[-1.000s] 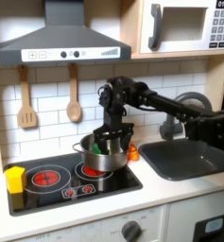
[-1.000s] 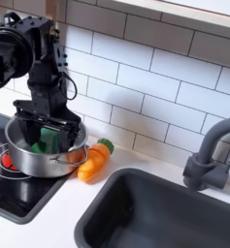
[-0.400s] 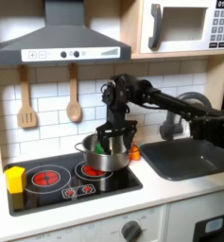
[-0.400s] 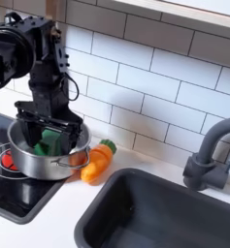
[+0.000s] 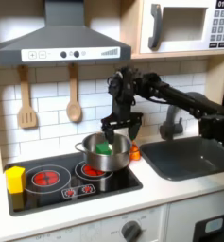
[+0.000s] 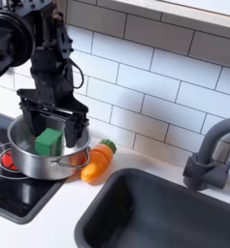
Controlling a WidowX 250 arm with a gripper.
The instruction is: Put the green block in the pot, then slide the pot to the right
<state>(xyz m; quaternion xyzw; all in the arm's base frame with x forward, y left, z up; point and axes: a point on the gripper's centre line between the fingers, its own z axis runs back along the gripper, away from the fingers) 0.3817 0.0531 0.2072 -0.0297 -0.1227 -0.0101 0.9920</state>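
The silver pot (image 5: 110, 163) (image 6: 31, 163) stands on the right burner of the toy stove. Inside it lies the green block (image 5: 103, 147) (image 6: 48, 141), resting against the near side of the pot floor. My gripper (image 5: 120, 128) (image 6: 54, 120) reaches down inside the pot, beside the block and apart from it. Its jaws stand open and hold nothing. The black arm reaches in from the first exterior view's right.
An orange carrot toy (image 5: 133, 151) (image 6: 95, 163) lies against the pot's sink side. The dark sink (image 5: 184, 156) (image 6: 165, 213) and faucet (image 6: 212, 155) follow beyond it. A yellow block (image 5: 15, 179) sits at the stove's (image 5: 47, 184) left edge. Wooden utensils (image 5: 26, 99) hang on the tiled wall.
The gripper has risen a little inside the pot and away from the green block, which lies in the pot. The pot has barely shifted.
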